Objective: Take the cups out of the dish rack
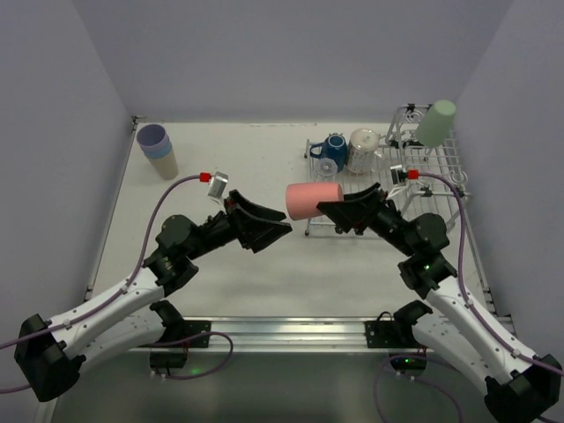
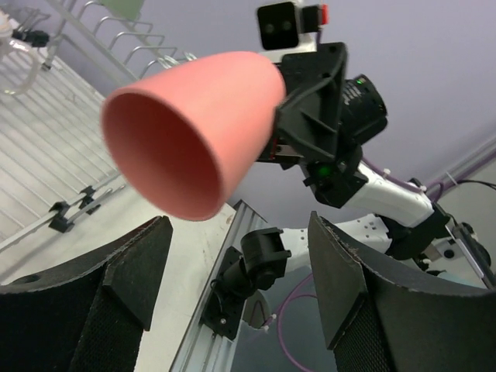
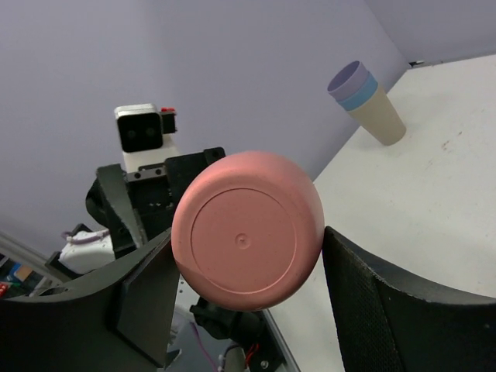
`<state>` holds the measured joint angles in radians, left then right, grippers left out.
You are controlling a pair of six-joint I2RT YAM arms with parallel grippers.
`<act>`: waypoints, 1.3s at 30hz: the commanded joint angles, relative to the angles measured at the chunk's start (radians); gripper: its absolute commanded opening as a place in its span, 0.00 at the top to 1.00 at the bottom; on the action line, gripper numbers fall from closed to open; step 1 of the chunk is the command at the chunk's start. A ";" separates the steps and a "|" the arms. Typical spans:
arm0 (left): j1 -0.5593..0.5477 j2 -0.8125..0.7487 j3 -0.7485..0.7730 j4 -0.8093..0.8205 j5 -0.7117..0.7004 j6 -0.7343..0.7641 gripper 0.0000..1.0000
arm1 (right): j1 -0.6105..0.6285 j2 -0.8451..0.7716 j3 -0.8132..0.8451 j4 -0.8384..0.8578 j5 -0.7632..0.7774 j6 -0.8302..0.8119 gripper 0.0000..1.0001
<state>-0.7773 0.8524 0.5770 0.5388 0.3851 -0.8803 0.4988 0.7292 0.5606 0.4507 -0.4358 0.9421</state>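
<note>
A salmon-pink cup (image 1: 313, 200) hangs on its side in the air between the two arms, left of the dish rack (image 1: 441, 181). My right gripper (image 1: 333, 210) is shut on its base end (image 3: 248, 240), one finger on each side. The cup's open mouth (image 2: 167, 155) faces my left gripper (image 2: 236, 267), which is open just short of the rim with nothing between its fingers (image 2: 341, 271). On the rack stand a green cup (image 1: 435, 123) upside down on a prong, a dark-blue mug (image 1: 333, 150) and a white speckled mug (image 1: 362, 150).
A stack of lavender, blue and beige cups (image 1: 157, 150) stands at the table's far left, also seen in the right wrist view as the stacked cups (image 3: 364, 105). The metal rail (image 1: 282, 330) runs along the near edge between the arm bases.
</note>
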 commanded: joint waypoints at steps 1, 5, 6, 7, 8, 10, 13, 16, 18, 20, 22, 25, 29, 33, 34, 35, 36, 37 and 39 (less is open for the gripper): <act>0.000 -0.032 0.032 -0.098 -0.074 0.067 0.22 | 0.006 -0.022 0.022 0.062 0.029 0.006 0.41; 0.000 -0.035 0.034 -0.111 -0.086 0.081 0.21 | 0.009 0.013 0.016 0.132 -0.026 0.066 0.41; 0.000 -0.029 0.041 -0.096 -0.078 0.081 0.21 | 0.010 0.027 0.028 0.131 -0.041 0.067 0.41; 0.000 -0.023 0.046 -0.088 -0.074 0.083 0.21 | 0.018 0.053 0.032 0.131 -0.061 0.069 0.41; 0.000 -0.007 0.052 -0.071 -0.069 0.084 0.21 | 0.024 0.065 0.032 0.132 -0.064 0.072 0.41; 0.000 0.010 0.069 -0.050 -0.052 0.086 0.21 | 0.050 0.096 0.028 0.147 -0.061 0.073 0.41; 0.000 0.034 0.081 -0.005 -0.029 0.084 0.22 | 0.069 0.124 0.021 0.163 -0.057 0.073 0.40; 0.000 0.051 0.081 0.029 -0.023 0.084 0.34 | 0.090 0.154 0.010 0.204 -0.063 0.087 0.40; 0.000 0.048 0.080 0.039 -0.038 0.090 0.49 | 0.095 0.170 -0.011 0.256 -0.060 0.099 0.40; 0.000 0.037 0.080 0.027 -0.061 0.102 0.79 | 0.095 0.174 -0.027 0.282 -0.044 0.118 0.40; 0.000 0.027 0.086 0.004 -0.104 0.119 0.97 | 0.096 0.179 -0.041 0.295 -0.035 0.121 0.38; 0.000 0.033 0.170 -0.176 -0.213 0.214 1.00 | 0.095 0.180 -0.053 0.273 -0.015 0.110 0.16; 0.003 0.126 0.401 -0.585 -0.504 0.373 1.00 | 0.099 0.156 0.001 0.019 0.029 -0.012 0.01; 0.099 0.334 0.697 -1.025 -0.637 0.480 1.00 | 0.115 0.118 0.032 -0.191 0.088 -0.130 0.01; 0.127 0.405 0.769 -1.063 -0.628 0.495 1.00 | 0.121 0.113 0.032 -0.211 0.098 -0.158 0.01; 0.160 0.436 0.794 -1.117 -0.614 0.526 1.00 | 0.126 0.102 0.033 -0.231 0.103 -0.170 0.01; 0.196 0.471 0.817 -1.138 -0.564 0.538 1.00 | 0.132 0.096 0.032 -0.259 0.109 -0.180 0.01; 0.270 0.544 0.861 -1.161 -0.540 0.552 1.00 | 0.142 0.090 0.032 -0.271 0.112 -0.204 0.01; 0.361 0.623 0.908 -1.224 -0.506 0.584 1.00 | 0.152 0.075 0.027 -0.303 0.127 -0.227 0.01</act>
<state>-0.5407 1.3727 1.4162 -0.4343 -0.1219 -0.4053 0.6331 0.8310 0.5442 0.2436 -0.3588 0.8124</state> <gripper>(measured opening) 0.117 0.989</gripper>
